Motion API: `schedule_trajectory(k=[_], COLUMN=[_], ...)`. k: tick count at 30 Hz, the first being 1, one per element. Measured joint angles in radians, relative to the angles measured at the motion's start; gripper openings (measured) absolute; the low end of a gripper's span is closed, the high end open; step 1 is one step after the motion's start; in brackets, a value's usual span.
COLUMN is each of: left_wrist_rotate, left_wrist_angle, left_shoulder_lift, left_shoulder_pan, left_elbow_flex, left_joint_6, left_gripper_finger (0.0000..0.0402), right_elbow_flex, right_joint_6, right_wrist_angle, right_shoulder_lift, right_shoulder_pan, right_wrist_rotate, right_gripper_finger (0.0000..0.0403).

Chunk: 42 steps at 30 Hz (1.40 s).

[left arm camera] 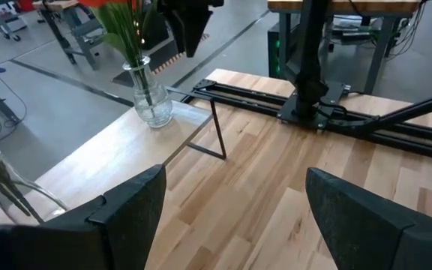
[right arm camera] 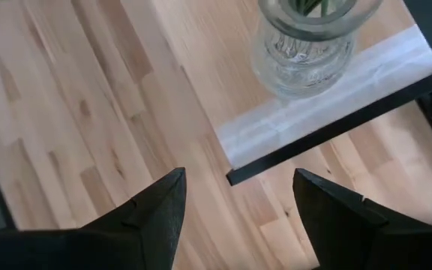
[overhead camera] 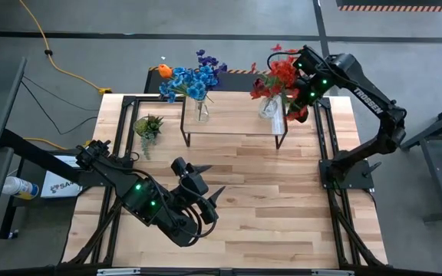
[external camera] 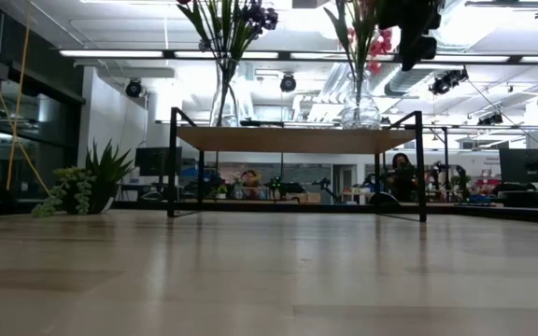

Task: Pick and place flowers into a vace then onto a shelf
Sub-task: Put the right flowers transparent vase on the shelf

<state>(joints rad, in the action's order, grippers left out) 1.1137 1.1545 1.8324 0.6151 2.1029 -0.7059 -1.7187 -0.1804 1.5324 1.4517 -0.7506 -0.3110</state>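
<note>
Two clear glass vases stand upright on the low wooden shelf point(overhead camera: 236, 115) at the table's far side. The left vase point(overhead camera: 201, 110) holds blue, purple and orange flowers point(overhead camera: 190, 79). The right vase point(overhead camera: 269, 107) holds red flowers point(overhead camera: 281, 77). My right gripper point(overhead camera: 294, 113) hovers open just above and right of the right vase point(right arm camera: 310, 45), over the shelf's right end point(right arm camera: 328, 90). My left gripper point(overhead camera: 212, 180) is open, high over the table's near-left part, and points toward the shelf point(left arm camera: 126, 150). In the low view, both vases point(external camera: 222, 93) point(external camera: 361, 98) rest by their bases on the shelf top point(external camera: 297, 140).
A small spiky green plant point(overhead camera: 148, 126) point(external camera: 87, 182) stands on the table left of the shelf. Bare tabletop point(overhead camera: 282, 199) lies between the shelf and the near edge. Black frame rails point(overhead camera: 328, 146) run along the table's sides. A person point(external camera: 402, 173) sits far behind the table.
</note>
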Motion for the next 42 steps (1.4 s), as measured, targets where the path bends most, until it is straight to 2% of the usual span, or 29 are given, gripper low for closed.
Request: schedule_trajectory(k=[10,19,42], left_wrist_rotate=[0.007,0.007,0.031], left_wrist_angle=[0.0,0.0,0.0], left_shoulder_lift=[0.0,0.0,0.0], left_shoulder_pan=[0.0,0.0,-0.001], left_elbow_flex=[0.0,0.0,0.0], left_joint_6=[0.002,0.002,-0.003], left_gripper_finger=[0.0353,0.0353,0.0353], right_elbow_flex=[0.0,0.0,0.0], right_joint_6=[0.022,0.017,0.022], right_wrist_angle=[-0.029,-0.086,-0.081], right_shoulder_lift=[0.0,0.0,-0.031], right_shoulder_pan=[-0.029,-0.028,-0.028], right_wrist_rotate=[-0.039,-0.042,-0.039], right_gripper_finger=[0.0236,0.0236,0.0236])
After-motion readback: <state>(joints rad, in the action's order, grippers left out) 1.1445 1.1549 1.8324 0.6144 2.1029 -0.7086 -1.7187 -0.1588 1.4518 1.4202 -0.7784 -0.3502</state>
